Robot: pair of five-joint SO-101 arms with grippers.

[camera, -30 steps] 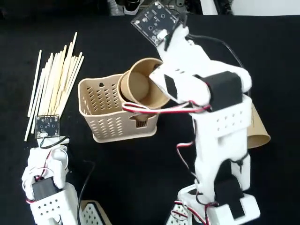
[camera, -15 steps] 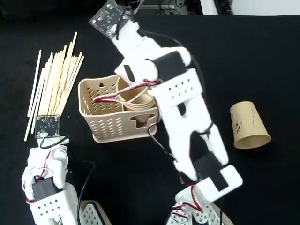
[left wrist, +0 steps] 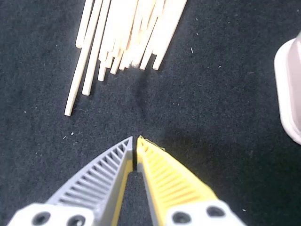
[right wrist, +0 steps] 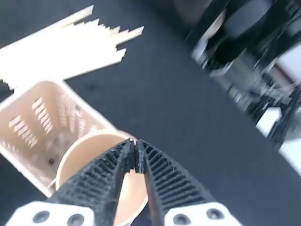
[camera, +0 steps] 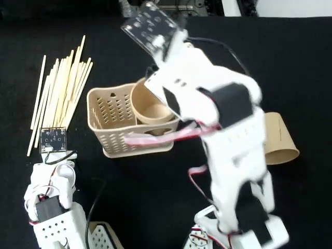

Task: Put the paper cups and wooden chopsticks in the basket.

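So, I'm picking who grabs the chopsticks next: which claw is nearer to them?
Left. The left claw is just short of the chopsticks' near ends; the right claw is above the paper cups in the basket, farther off.

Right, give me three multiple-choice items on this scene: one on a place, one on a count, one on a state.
1. Where are the wooden chopsticks? A. In the basket. B. Inside a cup. C. On the table beside the basket.
2. How many paper cups are in the basket? A. More than one. B. None. C. Just one.
3. How does the cup outside the basket lie? A. Upright. B. On its side. C. Stacked on the chopsticks.
1 C: they lie piled on the table, none in the basket. 2 A: more than one cup sits inside it. 3 B: its wall rests on the table.
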